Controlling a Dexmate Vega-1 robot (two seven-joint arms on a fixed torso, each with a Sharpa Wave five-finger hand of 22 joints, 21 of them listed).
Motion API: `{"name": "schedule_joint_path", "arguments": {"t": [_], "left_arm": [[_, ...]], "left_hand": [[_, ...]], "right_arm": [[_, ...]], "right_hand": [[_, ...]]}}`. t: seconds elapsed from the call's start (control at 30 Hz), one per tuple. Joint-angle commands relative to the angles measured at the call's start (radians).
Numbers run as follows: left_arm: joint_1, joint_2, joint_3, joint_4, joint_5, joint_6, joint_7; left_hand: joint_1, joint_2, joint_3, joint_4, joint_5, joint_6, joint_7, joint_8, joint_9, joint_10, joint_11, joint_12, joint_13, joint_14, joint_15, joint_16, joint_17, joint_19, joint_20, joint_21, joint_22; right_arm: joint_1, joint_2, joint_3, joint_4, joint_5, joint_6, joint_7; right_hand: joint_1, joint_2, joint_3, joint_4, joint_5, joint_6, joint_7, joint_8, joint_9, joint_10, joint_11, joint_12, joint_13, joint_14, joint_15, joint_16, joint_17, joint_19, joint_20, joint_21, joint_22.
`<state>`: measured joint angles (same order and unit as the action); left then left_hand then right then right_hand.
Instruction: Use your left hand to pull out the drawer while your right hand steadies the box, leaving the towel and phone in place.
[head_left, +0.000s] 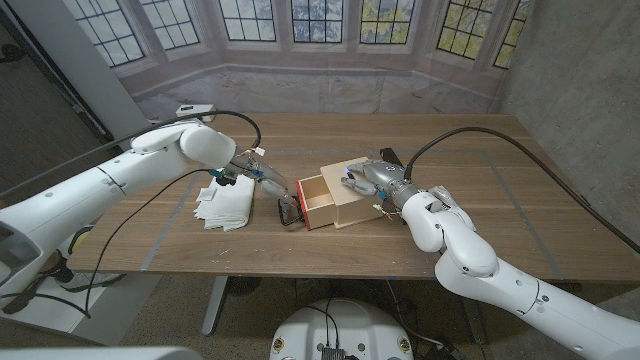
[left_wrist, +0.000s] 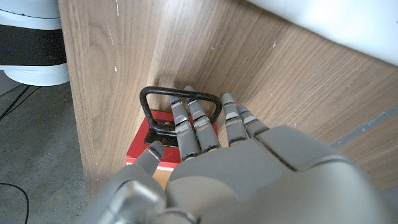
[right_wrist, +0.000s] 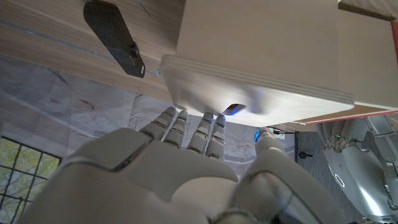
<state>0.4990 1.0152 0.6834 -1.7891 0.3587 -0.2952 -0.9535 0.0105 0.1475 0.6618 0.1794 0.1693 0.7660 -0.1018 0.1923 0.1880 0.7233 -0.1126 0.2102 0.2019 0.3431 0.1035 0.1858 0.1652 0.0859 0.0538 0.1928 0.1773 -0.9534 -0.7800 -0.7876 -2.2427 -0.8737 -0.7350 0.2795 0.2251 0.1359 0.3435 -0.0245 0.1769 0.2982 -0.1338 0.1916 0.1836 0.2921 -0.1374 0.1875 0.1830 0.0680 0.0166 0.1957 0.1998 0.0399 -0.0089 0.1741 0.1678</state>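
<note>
1. Centrally on the long wooden slatted table (head_left: 300, 245), a small pale wooden box (head_left: 350, 195) is sitting with its red-fronted drawer (head_left: 318, 200) partly drawn out toward the robot's left.
2. From the head view, the left hand (head_left: 262, 180) is reaching toward the drawer's front, where a dark metal loop handle (head_left: 290, 212) is sticking out; how the fingers meet the handle is too small to read there.
3. Closer in, the left wrist view is showing what the head view is not: the grey segmented fingers (left_wrist: 186, 124) are hooking through the black, rounded-rectangle handle (left_wrist: 177, 93), which is standing on the drawer's red face (left_wrist: 140, 152), so this hand is gripping the handle.
4. On the box's other side, the right hand (head_left: 375, 180) is lying against the box's top, with its fingers extended rather than wrapped around anything.
5. Seen from the right wrist view, the fingertips (right_wrist: 180, 121) are pressing up against the box's smooth, rounded-edged light panel (right_wrist: 261, 99), steadying rather than clutching it.
6. Beyond that, this view is also giving a clear look at a dull black slab-shaped phone (right_wrist: 115, 37) lying on the wood grain just beside the box; in the head view it is a dark sliver (head_left: 390, 155) behind the box.
7. Just beside the left wrist, a folded white cloth towel (head_left: 225, 205) is lying on the table, apart from the drawer.
</note>
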Motion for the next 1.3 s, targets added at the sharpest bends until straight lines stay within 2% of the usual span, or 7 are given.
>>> {"name": "schedule_joint_path", "arguments": {"t": [0.03,0.67,1.3], "left_arm": [[0.007,0.009,-0.007,-0.003,-0.007,0.011,-0.002],[-0.011,-0.001,-0.002,0.023,-0.012,0.015,-0.008],[-0.025,0.012,-0.004,0.050,-0.025,-0.024,-0.014]], "left_hand": [[-0.001,0.006,0.006,-0.004,0.003,-0.006,-0.001,-0.001,0.005,0.007,-0.003,-0.003,0.004,0.010,0.000,0.001,0.004,0.006,-0.002,0.006,0.000],[0.000,0.006,0.007,-0.005,0.003,-0.009,0.001,-0.001,0.005,0.006,-0.001,-0.003,0.004,0.010,0.000,0.000,0.004,0.006,-0.002,0.006,0.000],[0.000,0.006,0.008,-0.005,0.003,-0.013,0.001,-0.001,0.005,0.004,-0.003,-0.004,0.004,0.009,-0.002,0.000,0.004,0.007,-0.003,0.006,0.000]], "right_arm": [[0.026,0.015,-0.010,0.035,0.003,-0.013,0.013],[0.075,0.038,-0.021,0.090,0.035,-0.059,0.013],[0.114,0.027,-0.045,0.105,0.073,-0.068,-0.014]], "right_hand": [[-0.010,0.001,0.005,0.005,0.007,0.001,0.006,0.002,0.002,0.001,0.004,0.001,0.006,-0.005,0.000,-0.002,0.002,-0.006,0.004,0.006,0.001],[-0.022,0.002,0.006,0.012,0.008,-0.002,0.012,0.001,0.002,-0.001,0.012,0.001,0.006,-0.014,0.006,-0.002,0.002,-0.010,0.003,0.008,0.001],[-0.021,0.003,0.011,0.010,0.009,0.001,0.012,0.003,0.002,0.001,0.014,0.002,0.006,-0.011,0.006,0.000,-0.001,-0.010,0.004,0.010,0.001]]}}
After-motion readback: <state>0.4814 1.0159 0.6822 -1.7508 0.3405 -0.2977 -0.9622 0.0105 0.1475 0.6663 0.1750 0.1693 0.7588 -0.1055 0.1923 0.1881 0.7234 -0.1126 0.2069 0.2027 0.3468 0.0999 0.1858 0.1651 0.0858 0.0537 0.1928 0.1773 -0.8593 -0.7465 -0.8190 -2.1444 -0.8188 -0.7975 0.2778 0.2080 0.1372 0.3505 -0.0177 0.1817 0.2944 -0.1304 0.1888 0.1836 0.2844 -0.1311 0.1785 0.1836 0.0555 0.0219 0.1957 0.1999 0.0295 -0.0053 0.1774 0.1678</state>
